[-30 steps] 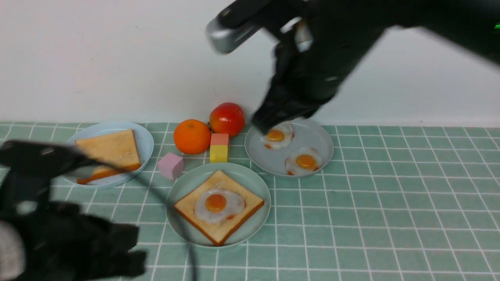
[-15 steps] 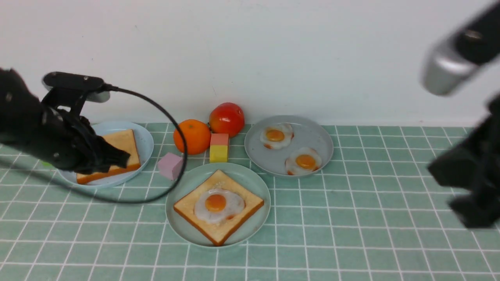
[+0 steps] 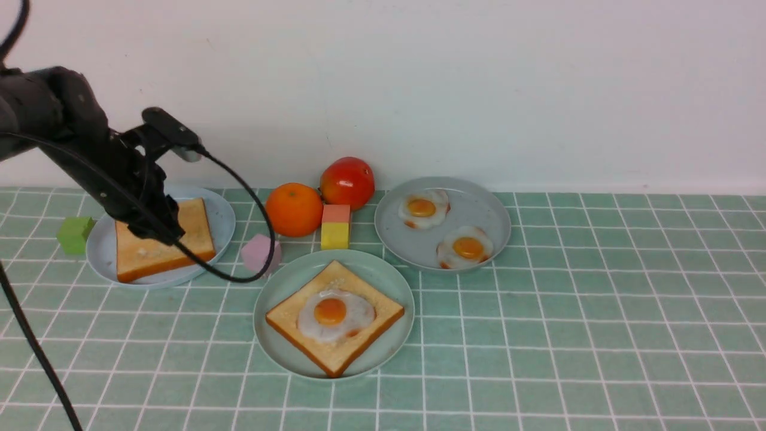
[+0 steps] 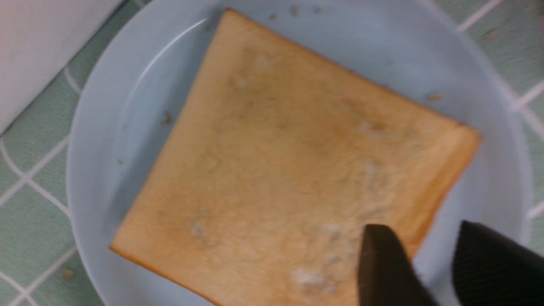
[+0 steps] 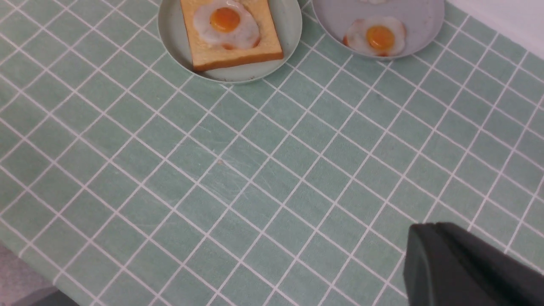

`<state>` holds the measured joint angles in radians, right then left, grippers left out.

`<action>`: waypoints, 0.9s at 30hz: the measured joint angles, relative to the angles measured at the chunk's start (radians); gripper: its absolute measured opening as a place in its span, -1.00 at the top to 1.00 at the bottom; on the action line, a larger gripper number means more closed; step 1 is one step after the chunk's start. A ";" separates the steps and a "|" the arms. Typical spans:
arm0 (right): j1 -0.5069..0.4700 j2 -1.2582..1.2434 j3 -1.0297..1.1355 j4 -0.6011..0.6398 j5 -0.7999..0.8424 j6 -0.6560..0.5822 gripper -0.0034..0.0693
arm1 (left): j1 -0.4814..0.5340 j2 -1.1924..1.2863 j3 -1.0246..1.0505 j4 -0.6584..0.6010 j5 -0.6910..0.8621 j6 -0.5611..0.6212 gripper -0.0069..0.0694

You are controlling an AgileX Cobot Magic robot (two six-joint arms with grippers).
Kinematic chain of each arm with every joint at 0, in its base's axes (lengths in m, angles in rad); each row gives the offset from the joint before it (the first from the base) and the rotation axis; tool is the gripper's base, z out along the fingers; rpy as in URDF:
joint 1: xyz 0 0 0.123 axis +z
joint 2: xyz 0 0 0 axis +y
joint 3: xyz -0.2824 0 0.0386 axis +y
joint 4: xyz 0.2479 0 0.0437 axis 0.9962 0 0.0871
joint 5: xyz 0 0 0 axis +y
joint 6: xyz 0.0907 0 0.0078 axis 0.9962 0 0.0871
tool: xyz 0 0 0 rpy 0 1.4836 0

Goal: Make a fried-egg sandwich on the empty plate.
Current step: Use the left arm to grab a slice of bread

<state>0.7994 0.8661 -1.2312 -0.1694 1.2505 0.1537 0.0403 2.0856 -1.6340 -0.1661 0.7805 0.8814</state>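
Left fingers (image 4: 384, 263): parted with a clear gap, nothing gripped. One finger was over a corner of the second toast slice (image 3: 152, 254), the other over bare plate just past that slice's crust.
Right fingers (image 5: 459, 263): closed together, holding nothing. They were out of the front view and above bare bench (image 3: 568, 335).
Fried egg (image 3: 335, 313): lay flat, yolk up, in the middle of the bottom toast slice (image 3: 365, 338), uncovered. It was well apart from both sets of fingers.
Bottom toast slice: sat corner-on to the camera on the mint-green plate (image 3: 392, 281), near the front centre of the bench.
Second toast slice: lay flat on the light-blue plate (image 3: 221, 218), far left, under the left fingers.
Grey plate (image 3: 485, 209): behind and right of the mint-green plate, carrying two smaller eggs (image 3: 423, 208).
Other items: an orange (image 3: 294, 209), a red fruit (image 3: 347, 181) and a pink-and-yellow block (image 3: 336, 227) stood between the plates. A pink cube (image 3: 261, 254) was beside the light-blue plate and a green cube (image 3: 75, 234) lay at its far left.
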 joint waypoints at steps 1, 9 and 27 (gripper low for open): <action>0.000 -0.004 0.000 0.000 0.004 0.006 0.91 | 0.000 0.008 -0.002 0.008 -0.004 0.010 -0.01; 0.000 -0.017 0.000 0.000 0.017 0.030 0.90 | 0.000 0.073 -0.002 0.032 -0.034 0.167 -0.34; 0.000 -0.017 0.000 0.044 0.017 0.033 0.85 | -0.005 0.112 -0.021 0.113 -0.077 0.186 0.37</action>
<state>0.7994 0.8489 -1.2312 -0.1258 1.2674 0.1863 0.0355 2.1975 -1.6552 -0.0532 0.7032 1.0676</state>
